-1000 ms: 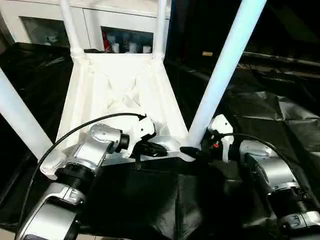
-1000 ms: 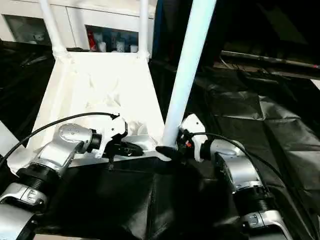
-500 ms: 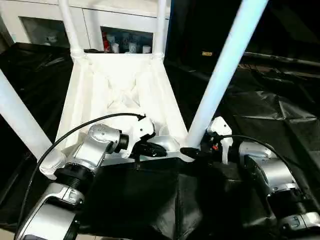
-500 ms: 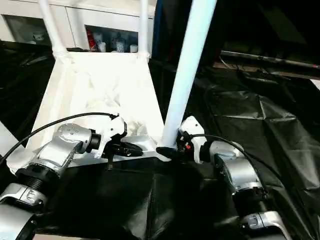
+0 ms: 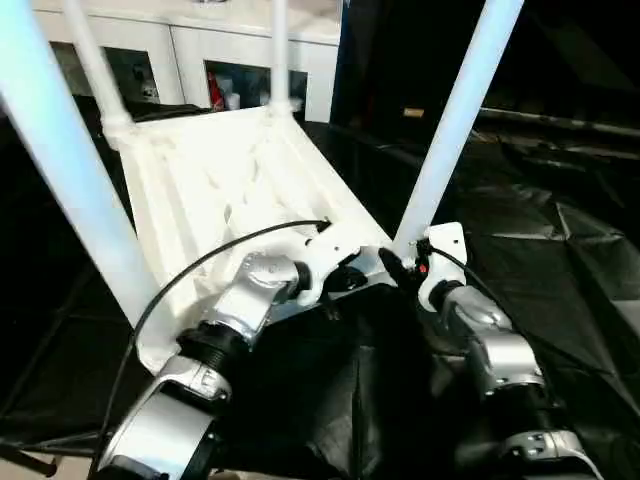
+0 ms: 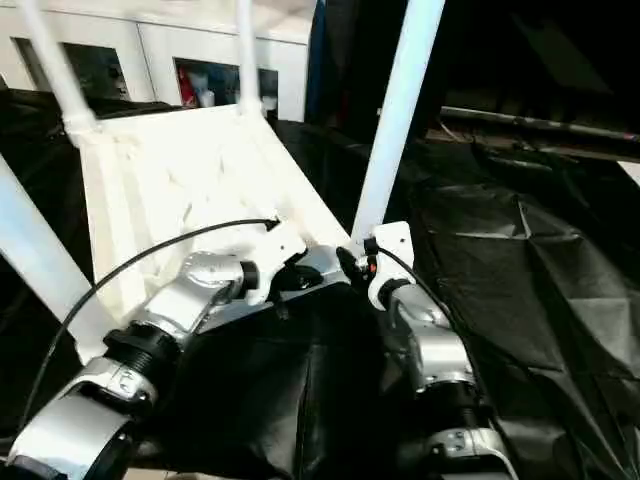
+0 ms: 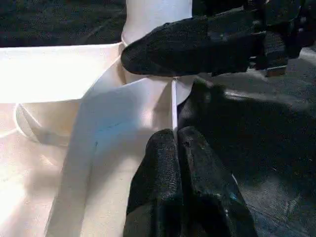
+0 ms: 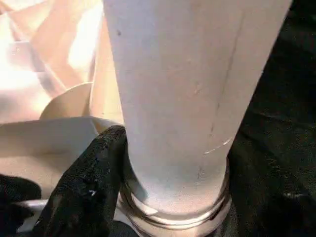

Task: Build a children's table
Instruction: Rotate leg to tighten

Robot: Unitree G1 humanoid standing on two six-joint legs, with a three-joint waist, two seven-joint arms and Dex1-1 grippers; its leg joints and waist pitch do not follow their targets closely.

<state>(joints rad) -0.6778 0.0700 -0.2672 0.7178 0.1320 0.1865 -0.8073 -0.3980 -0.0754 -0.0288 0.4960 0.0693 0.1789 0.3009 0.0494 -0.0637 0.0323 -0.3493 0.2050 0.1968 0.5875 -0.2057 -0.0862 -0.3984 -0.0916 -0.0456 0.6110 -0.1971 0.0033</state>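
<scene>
The children's table lies upside down, its ribbed white top (image 5: pixel 230 170) on black cloth with legs standing up from the corners. My right gripper (image 5: pixel 400 262) is at the base of the near-right leg (image 5: pixel 450 120). One black finger (image 8: pixel 94 177) presses against the leg (image 8: pixel 182 98) just above its collar, and the other finger is hidden behind the tube. My left gripper (image 5: pixel 350 280) is shut, its fingertips (image 7: pixel 165 148) together against the top's near rim beside that corner socket. The near-left leg (image 5: pixel 70 160) rises close to my left arm. Two far legs (image 5: pixel 279 50) stand at the back.
A white cabinet (image 5: pixel 200 60) with glass doors and small items stands behind the table. Crumpled black cloth (image 5: pixel 560 230) covers the floor to the right and in front. A black cable (image 5: pixel 200 270) arcs over my left forearm. A dark rail (image 5: pixel 560 120) runs along the back right.
The table has shifted and turned, as my grippers have moved it. My right gripper's fingers have closed in on the near-right leg's base. The left gripper stays shut at the rim.
</scene>
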